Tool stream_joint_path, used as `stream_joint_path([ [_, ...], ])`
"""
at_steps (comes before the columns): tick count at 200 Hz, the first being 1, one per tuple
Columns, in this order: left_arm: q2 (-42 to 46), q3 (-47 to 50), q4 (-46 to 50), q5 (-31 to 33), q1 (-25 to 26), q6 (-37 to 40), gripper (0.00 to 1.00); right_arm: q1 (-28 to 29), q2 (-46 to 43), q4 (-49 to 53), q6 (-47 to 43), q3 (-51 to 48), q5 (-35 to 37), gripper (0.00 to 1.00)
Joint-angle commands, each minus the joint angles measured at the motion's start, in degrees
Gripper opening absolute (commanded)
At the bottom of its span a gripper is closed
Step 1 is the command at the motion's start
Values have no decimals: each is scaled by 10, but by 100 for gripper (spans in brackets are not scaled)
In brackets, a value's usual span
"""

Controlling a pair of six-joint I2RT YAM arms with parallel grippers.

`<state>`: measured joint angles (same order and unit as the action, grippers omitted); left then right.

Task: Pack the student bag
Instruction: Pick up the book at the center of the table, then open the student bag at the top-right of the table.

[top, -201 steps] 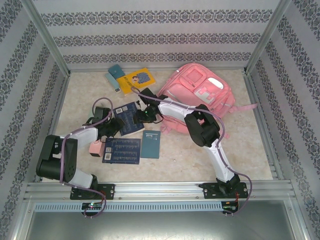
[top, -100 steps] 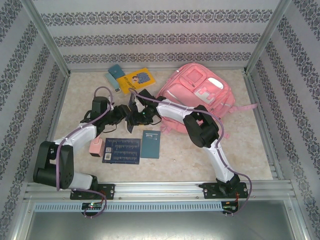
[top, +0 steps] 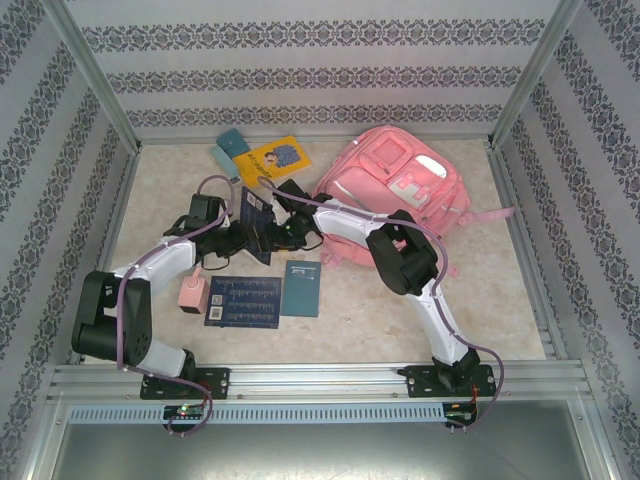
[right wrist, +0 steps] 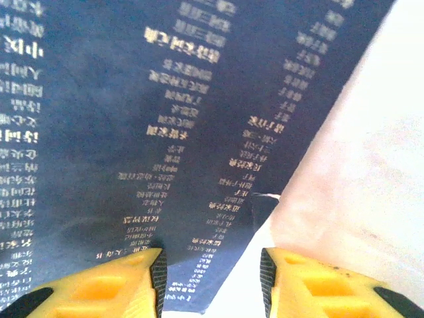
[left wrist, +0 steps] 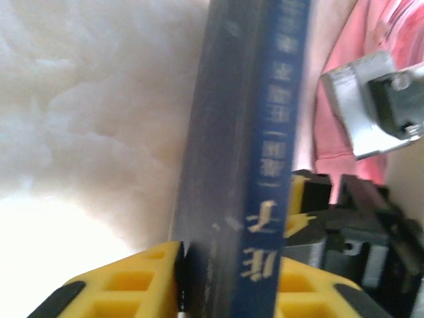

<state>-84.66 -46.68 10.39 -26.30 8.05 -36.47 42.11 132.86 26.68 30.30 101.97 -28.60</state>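
- Left gripper (left wrist: 228, 271): pinching the dark blue book (left wrist: 242, 132), which stands on edge at centre-left of the overhead view.
- Right gripper (right wrist: 211, 278): fingers spread, facing the book's cover, no grip.
- Student bag (top: 400, 185): upper right of centre, near the book.
- Handling: a firm pinch is needed, with the right gripper steadying the cover; the bag's opening cannot be made out.

Lab robot booth: aluminium frame (top: 93, 75), wallpapered walls (top: 320, 75), marbled tabletop (top: 480, 290)

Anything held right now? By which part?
Left gripper jaws pinch the dark blue book across its spine end. Right gripper jaws stand apart, gripping nothing.
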Motion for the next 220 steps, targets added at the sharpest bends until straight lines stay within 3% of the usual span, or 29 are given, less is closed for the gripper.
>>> stream_joint_path([
  [1,-8,-18,48,0,-3,37,20,-6,-19,-6,8,-11,6,45],
  [37,20,-18,58,29,-4,37,0,-22,-93,0,-11,-44,77,51],
  [90,60,-14,23,11,-2,-2,0,-65,-227,26,-123,-99,264,53],
  [127,82,-22,-9,-20,-2,-32,0,-104,-214,116,-203,-81,362,54],
  [180,88,-40,-8,-36,-2,-42,0,-133,-192,127,-263,-115,351,55],
  [220,82,-49,1,-53,-2,-36,0,-134,-162,129,-264,-117,401,56],
])
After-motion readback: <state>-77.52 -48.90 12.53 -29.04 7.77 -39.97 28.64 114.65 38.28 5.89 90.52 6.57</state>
